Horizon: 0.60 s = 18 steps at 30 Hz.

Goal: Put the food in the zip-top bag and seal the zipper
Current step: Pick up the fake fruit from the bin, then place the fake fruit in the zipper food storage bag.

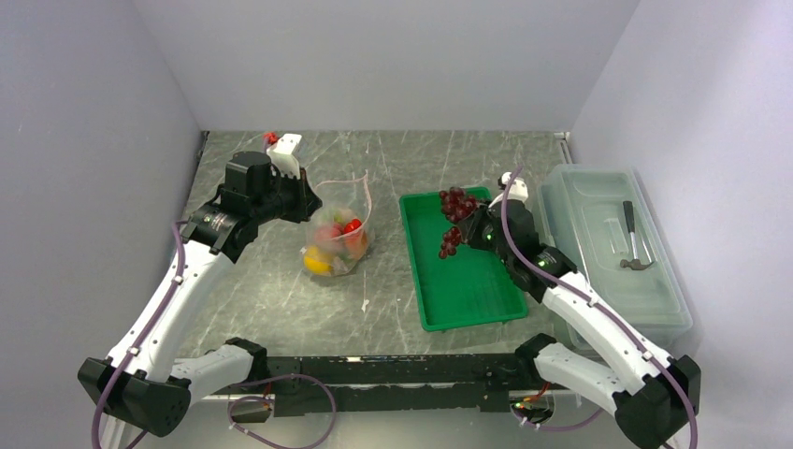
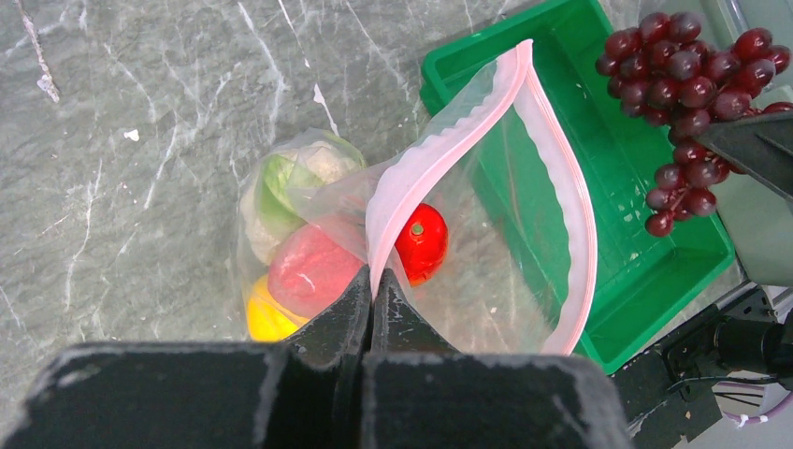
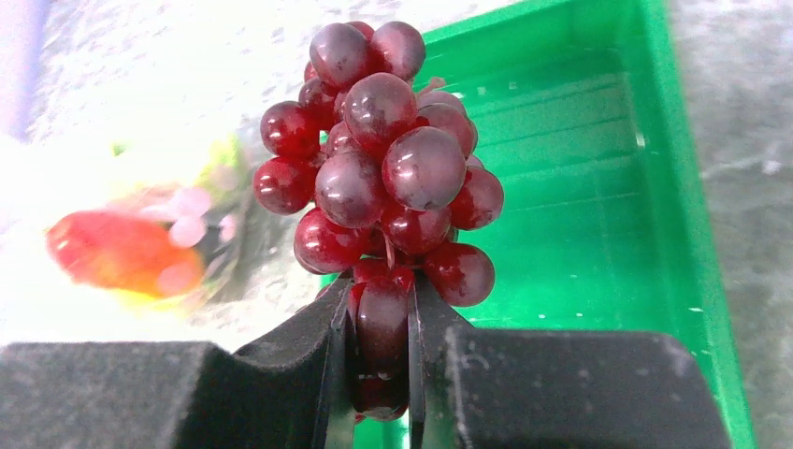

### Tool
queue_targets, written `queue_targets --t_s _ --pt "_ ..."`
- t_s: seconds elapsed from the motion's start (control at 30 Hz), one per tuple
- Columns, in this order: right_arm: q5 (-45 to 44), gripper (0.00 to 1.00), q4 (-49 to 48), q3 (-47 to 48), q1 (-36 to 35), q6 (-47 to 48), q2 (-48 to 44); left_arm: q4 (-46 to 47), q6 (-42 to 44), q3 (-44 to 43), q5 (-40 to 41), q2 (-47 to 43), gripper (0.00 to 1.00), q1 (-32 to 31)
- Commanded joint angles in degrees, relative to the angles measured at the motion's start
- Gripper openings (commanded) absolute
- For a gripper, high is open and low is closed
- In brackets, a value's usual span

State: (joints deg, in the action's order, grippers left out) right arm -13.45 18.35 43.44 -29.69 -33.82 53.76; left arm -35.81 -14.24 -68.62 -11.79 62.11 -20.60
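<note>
Count, one moment.
Zip-top bag [image 2: 505,281]: 1.
Visible inside it, 4 pieces: lettuce [image 2: 281,182], lemon [image 2: 266,318], red-orange fruit [image 2: 423,241], pinkish-red piece [image 2: 313,267].
Grape bunch [image 3: 383,178]: 1.
Green tray [image 1: 468,290]: 1.
Clear lidded box [image 1: 598,271]: 1.
Hammer [image 1: 634,245]: 1.
Surface [image 1: 271,299]: 1.

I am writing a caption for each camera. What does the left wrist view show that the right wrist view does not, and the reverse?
Only the left wrist view: the left gripper shut on the pink zipper, the bag open at its mouth, with lettuce and lemon inside. Only the right wrist view: both fingers of the right gripper, clamped on the middle of the grape bunch. Both: the bunch, the green tray, and a red fruit in the bag, blurred in the right wrist view.
</note>
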Motion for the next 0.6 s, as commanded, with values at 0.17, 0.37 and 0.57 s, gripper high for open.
queue_targets --t_s 0.17,0.37,0.57 --pt "12.7 0.0 -4.7 10.6 -6.1 7.1 -1.6 1.3 1.2 -0.2 -1.0 -0.4 0.0 -0.1" --pt "11.3 0.0 -3.6 16.8 -13.2 10.4 0.0 1.3 1.2 -0.2 -1.2 -0.3 0.0 -0.1" --pt "11.1 0.0 -0.8 24.2 -18.8 12.6 4.8 1.2 1.2 -0.4 -1.7 -0.1 0.0 -0.1"
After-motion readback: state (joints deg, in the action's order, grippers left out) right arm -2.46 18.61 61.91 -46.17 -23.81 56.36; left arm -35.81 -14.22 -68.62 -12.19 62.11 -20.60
